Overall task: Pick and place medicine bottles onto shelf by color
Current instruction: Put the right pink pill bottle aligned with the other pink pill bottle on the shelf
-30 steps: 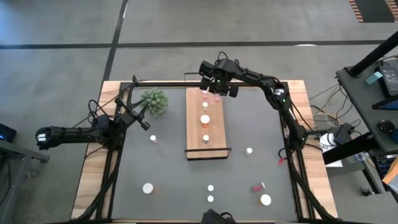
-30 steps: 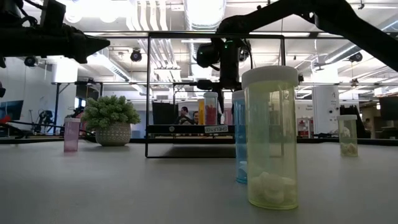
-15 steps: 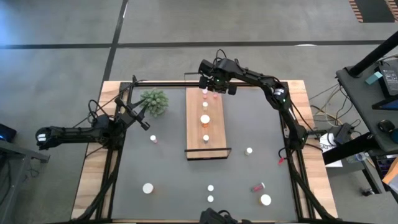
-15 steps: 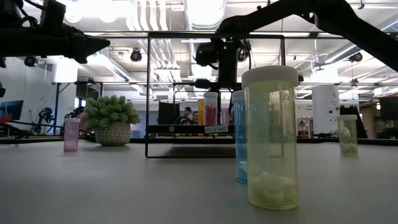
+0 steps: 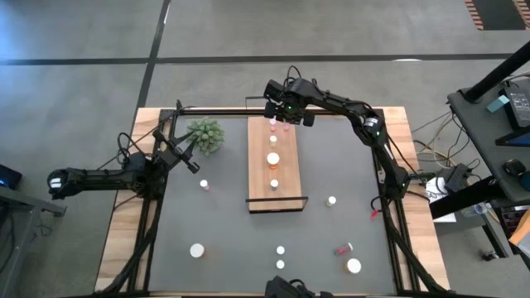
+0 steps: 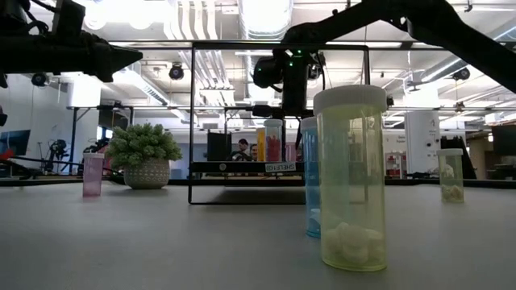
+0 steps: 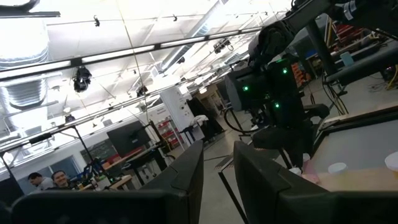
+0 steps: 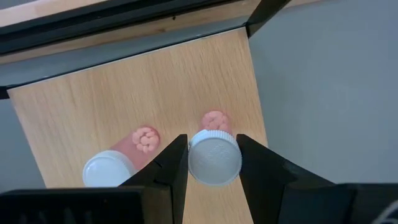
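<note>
Left end effector [image 5: 197, 165] clenched, empty, near desk's [image 5: 331, 157] left edge beside plant [image 5: 205, 133]. Shelf [image 5: 286, 186] lengthwise mid-desk, white-capped bottles in a row along it. Right end effector [image 8: 212, 163] over shelf's far end, grasping pink bottle [image 8: 214, 152]; second pink bottle [image 8: 118, 163] just beside. More bottles scattered near desk's front edge.

Overhead looking straight down, table-level across, both sharing the shelf [image 5: 273, 164]

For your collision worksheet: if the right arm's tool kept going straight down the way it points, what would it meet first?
The shelf, probably. The right tool grips a pink bottle above it, so that bottle's base would land first.
</note>
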Controlling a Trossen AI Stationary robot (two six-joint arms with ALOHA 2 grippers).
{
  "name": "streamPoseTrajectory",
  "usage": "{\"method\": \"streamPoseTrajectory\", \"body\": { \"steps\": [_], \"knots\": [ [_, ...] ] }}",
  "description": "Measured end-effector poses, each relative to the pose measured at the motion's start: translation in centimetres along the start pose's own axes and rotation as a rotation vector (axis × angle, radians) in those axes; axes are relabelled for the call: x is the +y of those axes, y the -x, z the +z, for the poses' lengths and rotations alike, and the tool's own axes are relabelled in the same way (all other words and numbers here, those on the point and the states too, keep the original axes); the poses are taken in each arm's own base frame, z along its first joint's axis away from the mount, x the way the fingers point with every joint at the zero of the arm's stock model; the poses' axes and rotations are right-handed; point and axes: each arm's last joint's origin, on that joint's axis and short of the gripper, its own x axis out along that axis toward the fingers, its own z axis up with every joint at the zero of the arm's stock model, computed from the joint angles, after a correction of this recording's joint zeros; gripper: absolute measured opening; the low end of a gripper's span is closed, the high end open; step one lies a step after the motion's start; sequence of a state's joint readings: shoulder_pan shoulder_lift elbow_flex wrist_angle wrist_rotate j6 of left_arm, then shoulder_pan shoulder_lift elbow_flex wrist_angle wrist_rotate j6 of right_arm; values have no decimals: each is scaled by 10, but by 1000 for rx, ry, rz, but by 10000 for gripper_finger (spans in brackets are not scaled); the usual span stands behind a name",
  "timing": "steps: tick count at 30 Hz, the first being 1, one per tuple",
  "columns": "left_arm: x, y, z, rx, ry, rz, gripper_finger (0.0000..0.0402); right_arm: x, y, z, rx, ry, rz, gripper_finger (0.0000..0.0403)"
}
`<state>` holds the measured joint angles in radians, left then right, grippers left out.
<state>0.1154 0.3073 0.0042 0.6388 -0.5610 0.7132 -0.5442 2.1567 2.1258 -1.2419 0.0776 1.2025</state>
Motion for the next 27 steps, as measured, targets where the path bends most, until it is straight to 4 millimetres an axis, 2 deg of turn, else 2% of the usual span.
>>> {"method": "streamPoseTrajectory", "body": {
  "steps": [6,27],
  "knots": [
    [0,0,0,0,0,0,72,0,0,0,2,2,2,113],
    [0,0,0,0,0,0,72,1,1,0,8,18,4,167]
  ]
}}
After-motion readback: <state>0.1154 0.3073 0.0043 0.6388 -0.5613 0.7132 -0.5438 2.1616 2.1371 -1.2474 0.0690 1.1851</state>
